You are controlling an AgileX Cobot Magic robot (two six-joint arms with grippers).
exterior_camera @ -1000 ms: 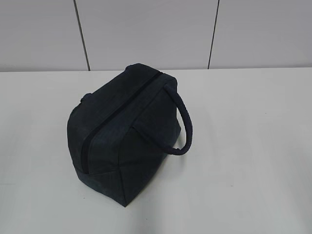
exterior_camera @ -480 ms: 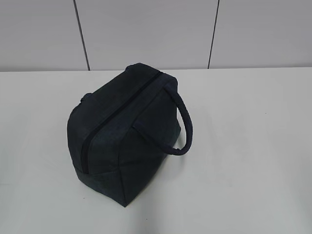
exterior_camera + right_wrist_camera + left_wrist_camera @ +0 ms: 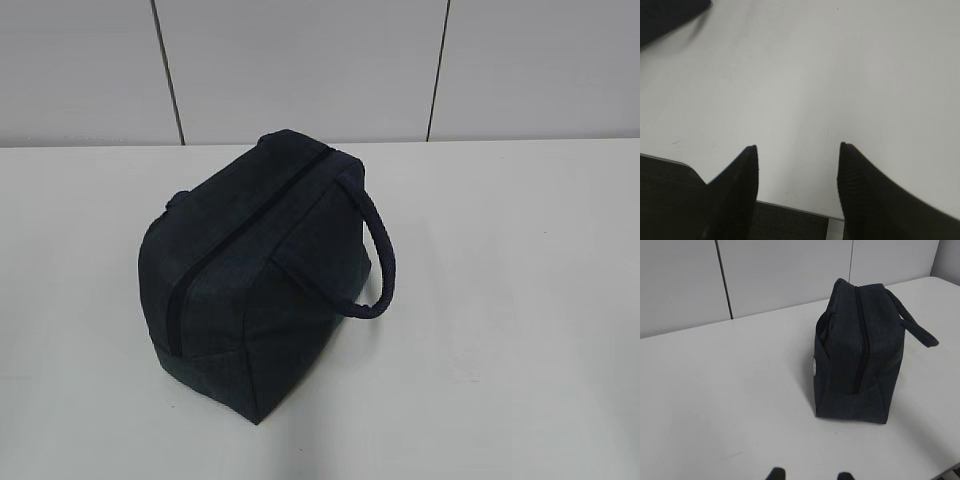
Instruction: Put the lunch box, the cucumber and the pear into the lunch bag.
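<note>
- Currently: lunch bag (image 3: 255,270) upright on white tabletop (image 3: 500,300), left of centre in exterior view, one narrow end toward camera.
- Zipper (image 3: 235,235) shut along whole top, running from near-left end to far-right end.
- Loop handle (image 3: 378,255) hanging off right side of bag, drooping outward, lower end well above tabletop.
- Second handle on far side, only a small bump visible at left edge of bag.
- Left wrist view: bag (image 3: 860,350) right of centre, seen end-on, zipper line down the middle, handle (image 3: 912,320) sticking out right.
- Small pale patch on bag's left side panel in that view; too small to identify.
- Left pincer (image 3: 807,475): only two dark fingertips (image 3: 776,473) at bottom edge, gap between them, nothing held, well apart from bag. Spread looks moderate; exact width hard to judge.
- Right pincer (image 3: 797,170): fingers (image 3: 737,185) spread wide, empty, above bare tabletop near its front edge.
- Dark blurred corner at top left of right wrist view, probably bag; cannot confirm.
- Lunch box, cucumber, pear: not visible in any view.
- Grey panelled wall (image 3: 300,70) behind tabletop.
</note>
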